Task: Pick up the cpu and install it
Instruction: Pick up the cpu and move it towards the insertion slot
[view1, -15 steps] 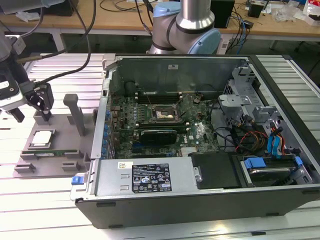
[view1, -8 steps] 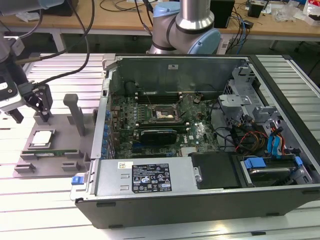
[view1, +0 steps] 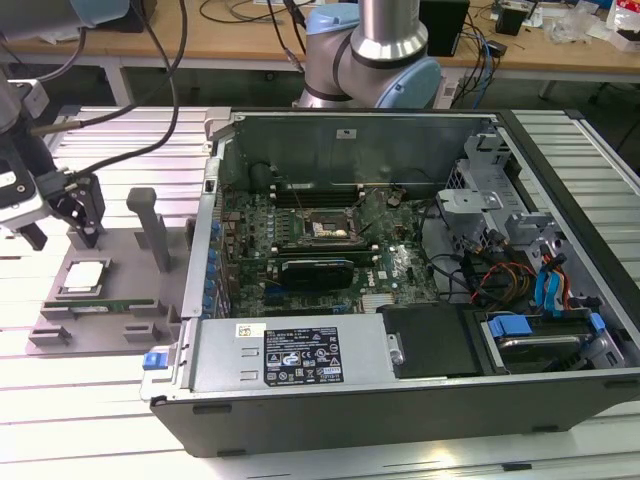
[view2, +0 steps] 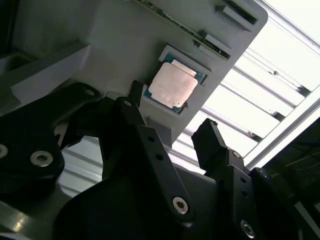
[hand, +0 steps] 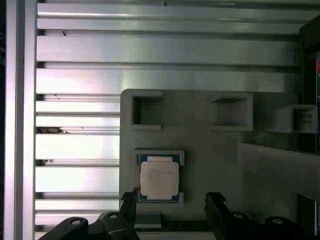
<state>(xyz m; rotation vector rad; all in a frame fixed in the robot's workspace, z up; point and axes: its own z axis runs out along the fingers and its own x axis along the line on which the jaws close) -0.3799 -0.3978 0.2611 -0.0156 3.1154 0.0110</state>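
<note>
Gripper (view1: 60, 235) (view2: 172, 117) (hand: 172, 202): I am holding my two black fingers (hand: 216, 210) spread wide with nothing between them, and I am hovering over the grey tray (view1: 120, 250) (hand: 205, 165), clear of its surface.

Task piece: the cpu (view1: 83, 277) (view2: 173, 84) (hand: 159, 178), a square chip with its silver top facing up, is lying flat in a shallow square pocket of the tray. It is not touching my fingers. In both wrist views it is sitting just beyond the gap between my fingertips.

Also in the tray: a long green memory stick (view1: 100, 305) is resting in a slot just beside the cpu's pocket.

Beside the tray, on the exterior view's right: an open computer case (view1: 400, 400) is lying with its green board (view1: 400, 265) facing up.

Under the tray: a ribbed metal table (view1: 110, 140) (hand: 150, 50) is carrying it.
</note>
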